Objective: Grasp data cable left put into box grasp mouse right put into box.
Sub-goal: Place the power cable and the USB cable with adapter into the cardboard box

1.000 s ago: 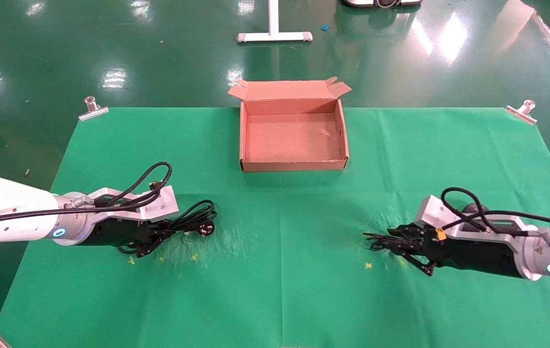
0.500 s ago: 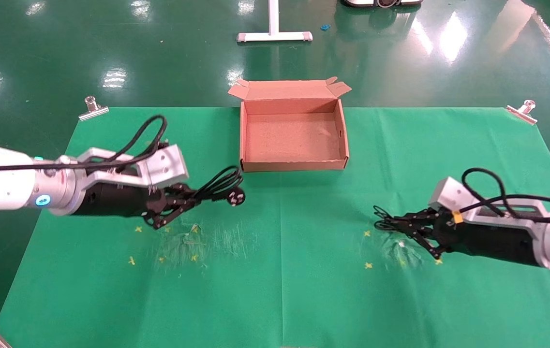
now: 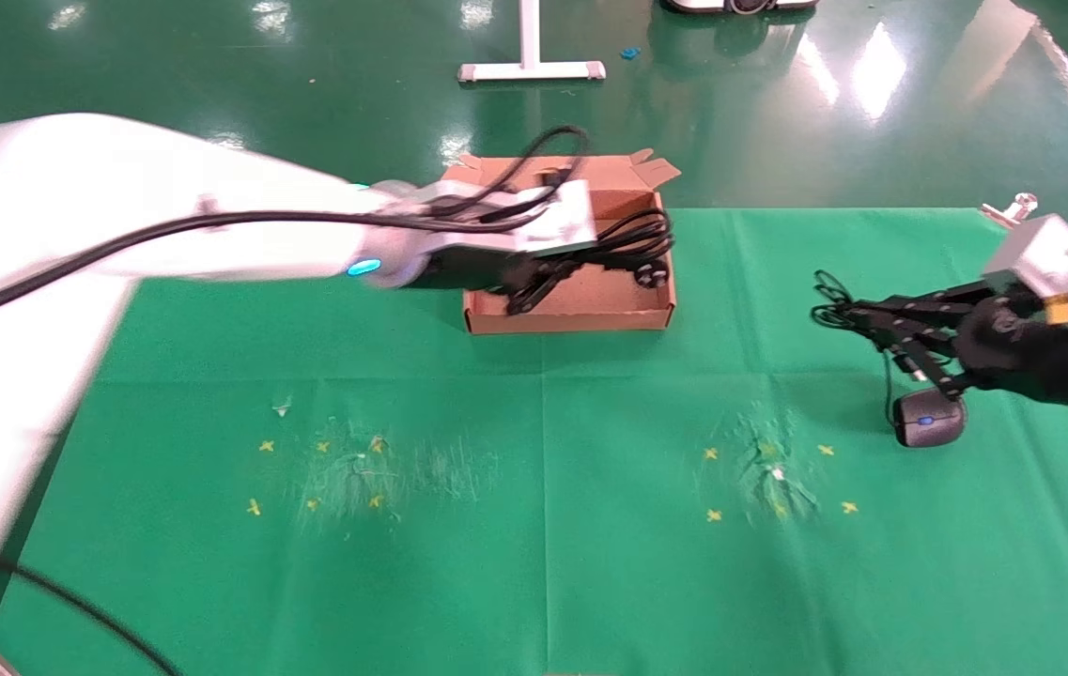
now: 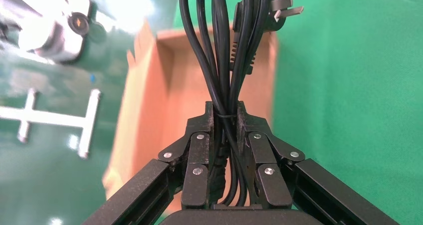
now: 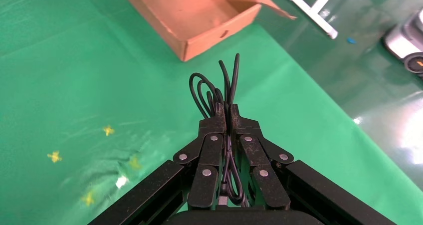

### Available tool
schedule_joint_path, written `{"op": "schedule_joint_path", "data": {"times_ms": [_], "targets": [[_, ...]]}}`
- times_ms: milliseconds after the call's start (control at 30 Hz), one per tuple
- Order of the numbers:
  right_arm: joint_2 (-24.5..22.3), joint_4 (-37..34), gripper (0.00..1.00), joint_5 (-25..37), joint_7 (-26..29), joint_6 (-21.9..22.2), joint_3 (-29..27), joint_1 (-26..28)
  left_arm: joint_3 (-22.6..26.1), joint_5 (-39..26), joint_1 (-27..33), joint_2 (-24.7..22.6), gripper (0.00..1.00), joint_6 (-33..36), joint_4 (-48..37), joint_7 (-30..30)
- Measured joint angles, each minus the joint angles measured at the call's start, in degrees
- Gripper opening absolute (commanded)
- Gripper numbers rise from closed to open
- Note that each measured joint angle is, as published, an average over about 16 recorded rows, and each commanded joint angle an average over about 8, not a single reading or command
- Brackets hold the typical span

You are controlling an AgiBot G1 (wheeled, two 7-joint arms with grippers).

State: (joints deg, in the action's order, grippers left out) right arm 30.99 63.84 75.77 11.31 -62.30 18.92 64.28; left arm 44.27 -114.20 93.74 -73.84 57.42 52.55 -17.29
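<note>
Your left pincer (image 3: 548, 280) is clenched on the data cable (image 3: 632, 239), holding its loops over the box (image 3: 571, 321) — poised, it seems, for a drop inside. The box looks empty. Your right pincer (image 3: 858, 314) grips the mouse's cord (image 5: 219, 93) — the mouse (image 3: 928, 421) rests on the tabletop (image 3: 543, 545).

no text, label, brand or number can be read anywhere in these views.
</note>
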Motion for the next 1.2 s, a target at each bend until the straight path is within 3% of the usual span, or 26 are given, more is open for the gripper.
{"op": "schedule_joint_path", "data": {"times_ms": [267, 533, 833, 1000, 1200], "targets": [[-4.06, 2.55, 0.00, -4.72, -0.75, 0.65, -3.28, -4.22, 9.18, 3.42, 3.21, -4.82, 1.00, -10.10, -9.58, 5.25], [-4.85, 3.67, 0.00, -6.71, -1.41, 2.66, -5.25, -5.10, 17.91, 9.94, 5.55, -4.75, 1.00, -14.99, -11.96, 4.05], [-1.33, 4.14, 0.00, -5.44, -1.65, 3.79, -4.97, 1.83, 21.21, 16.83, 8.73, -2.30, 1.00, -15.96, -15.16, 3.08], [3.51, 2.96, 0.00, -2.89, -2.32, 3.44, -2.89, 8.33, 21.01, 18.57, 10.58, 2.91, 1.00, -15.00, -15.06, 1.03], [11.36, -1.01, 0.00, 0.95, -4.34, 2.75, 0.66, 16.42, 20.96, 17.73, 11.88, 14.02, 1.00, -11.65, -7.63, -4.91]]}}
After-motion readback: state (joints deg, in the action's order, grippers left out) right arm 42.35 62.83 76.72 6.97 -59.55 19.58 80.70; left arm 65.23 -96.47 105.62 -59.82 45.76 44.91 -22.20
